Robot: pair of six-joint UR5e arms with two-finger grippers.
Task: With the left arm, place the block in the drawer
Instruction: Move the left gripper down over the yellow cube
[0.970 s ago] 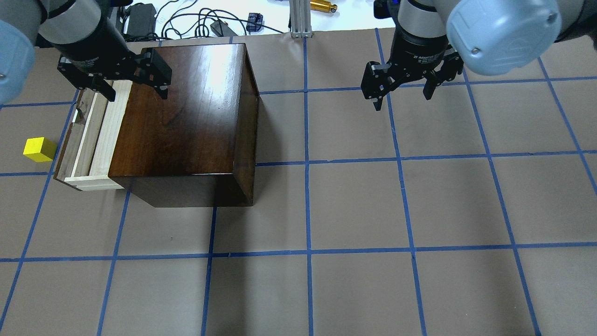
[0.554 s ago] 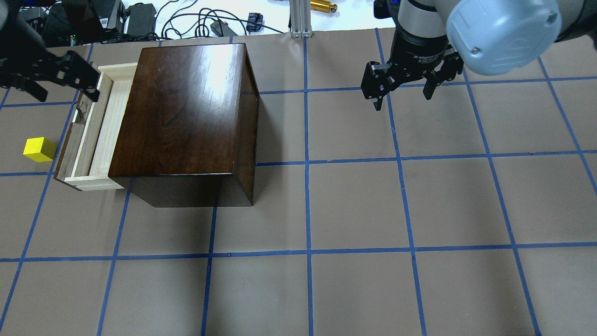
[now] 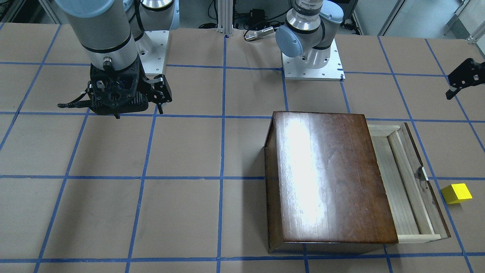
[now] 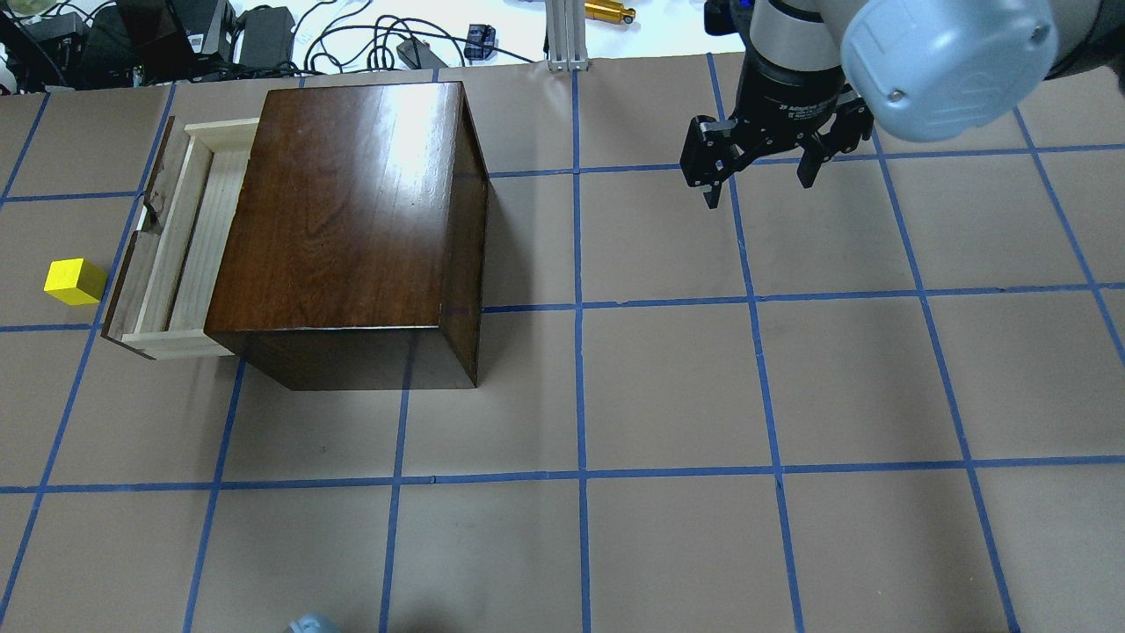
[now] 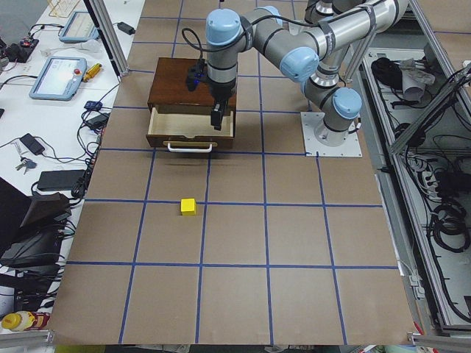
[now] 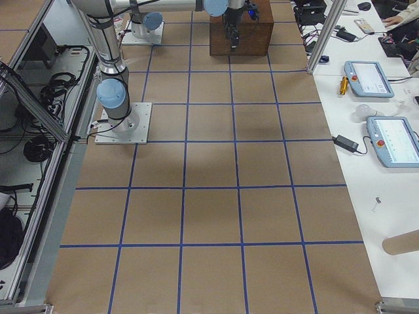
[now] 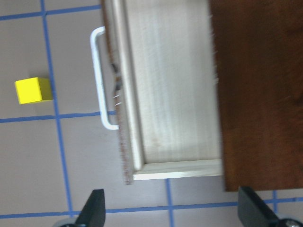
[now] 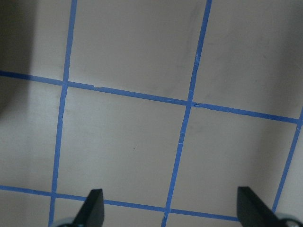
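The yellow block [image 4: 76, 281] lies on the brown paper just left of the drawer [image 4: 189, 237], apart from it. It also shows in the front view [image 3: 456, 193] and the left wrist view [image 7: 33, 90]. The drawer [image 7: 170, 94] is pulled out of the dark wooden box [image 4: 352, 220] and is empty; its metal pull [image 7: 98, 80] faces the block. My left gripper [image 7: 173, 213] is open and empty, high up, out of the overhead view; one part shows in the front view [image 3: 459, 79]. My right gripper [image 4: 760, 185] is open and empty, far right of the box.
Cables and power bricks [image 4: 352, 35] lie beyond the table's far edge, beside an aluminium post [image 4: 567, 35]. Teach pendants [image 5: 59, 73] lie on a side bench. The arms' base plates [image 3: 312, 64] sit at the robot's side. Blue tape lines grid the paper.
My left gripper has moved left from above the drawer's back corner and out of the overhead view. The drawer, block and right arm have not moved.
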